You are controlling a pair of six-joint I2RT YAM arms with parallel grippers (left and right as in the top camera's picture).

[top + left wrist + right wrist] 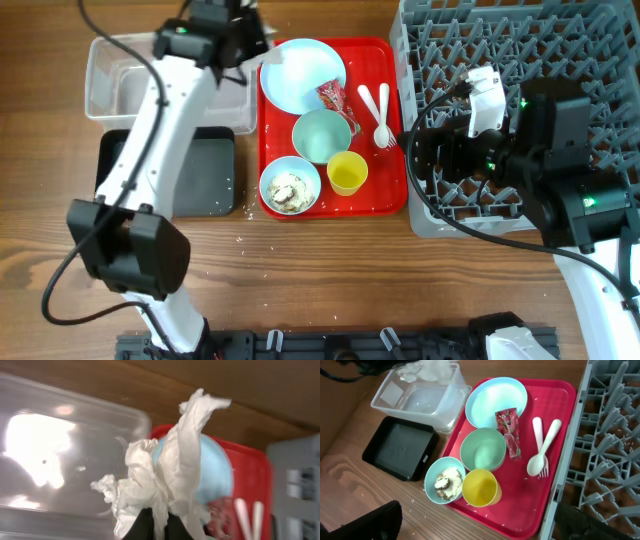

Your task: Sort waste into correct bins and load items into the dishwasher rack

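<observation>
My left gripper [159,527] is shut on a crumpled white tissue [170,470] and holds it up between the clear tub [125,75] and the pale blue plate [305,75]. The red-and-white wrapper [333,97] lies on the red tray at the plate's edge. On the tray are also a mint bowl [322,135], a bowl with rice scraps [290,187], a yellow cup [347,172], and a white spoon and fork [378,112]. The black tray [205,170] lies below the tub. My right gripper [418,160] is open and empty at the left edge of the grey rack [520,60].
The red serving tray [385,195] sits between the bins and the rack. Loose rice grains [390,407] lie on the wooden table [330,270] in front of the tray. The left arm stretches across the black tray and the tub.
</observation>
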